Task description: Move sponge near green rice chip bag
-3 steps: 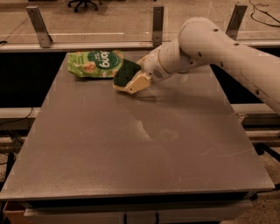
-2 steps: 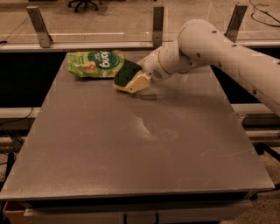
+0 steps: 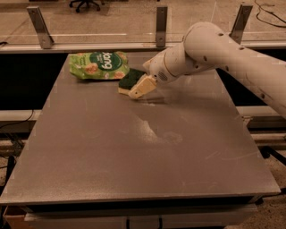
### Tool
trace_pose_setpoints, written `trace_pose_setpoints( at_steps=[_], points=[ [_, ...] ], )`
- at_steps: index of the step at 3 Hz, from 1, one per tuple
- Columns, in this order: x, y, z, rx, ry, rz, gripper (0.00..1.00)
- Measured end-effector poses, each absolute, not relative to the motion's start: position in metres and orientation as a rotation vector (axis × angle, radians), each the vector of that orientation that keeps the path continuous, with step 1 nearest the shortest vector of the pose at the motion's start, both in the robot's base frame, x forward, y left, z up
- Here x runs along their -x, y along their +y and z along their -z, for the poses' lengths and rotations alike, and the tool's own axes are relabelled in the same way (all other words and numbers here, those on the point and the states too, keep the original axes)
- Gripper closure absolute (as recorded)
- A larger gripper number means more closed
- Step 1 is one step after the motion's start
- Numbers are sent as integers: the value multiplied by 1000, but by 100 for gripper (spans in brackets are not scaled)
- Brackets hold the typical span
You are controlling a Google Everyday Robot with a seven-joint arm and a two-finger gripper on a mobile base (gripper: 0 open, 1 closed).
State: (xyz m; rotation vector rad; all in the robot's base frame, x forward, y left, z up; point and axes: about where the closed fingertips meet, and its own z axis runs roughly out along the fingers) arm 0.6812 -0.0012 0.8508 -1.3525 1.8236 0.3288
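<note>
While the sponge [image 3: 129, 79] lies near the far edge of the tabletop [image 3: 134, 161], just right of the bag [image 3: 100, 65] as the task requires, the pincer [image 3: 142, 87] sits against its right end, open and no longer gripping it.

place: office-lab | swivel chair [image 3: 85, 3], floor cables [image 3: 268, 11], worktable [image 3: 134, 170] | tool [image 3: 142, 87] at sponge [image 3: 129, 78]
</note>
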Motion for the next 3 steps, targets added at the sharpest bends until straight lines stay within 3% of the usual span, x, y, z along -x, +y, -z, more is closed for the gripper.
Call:
trace_pose_setpoints(
  at_steps=[3],
  points=[
    [-667,-28,-879,1298,1774,-285,0]
  ],
)
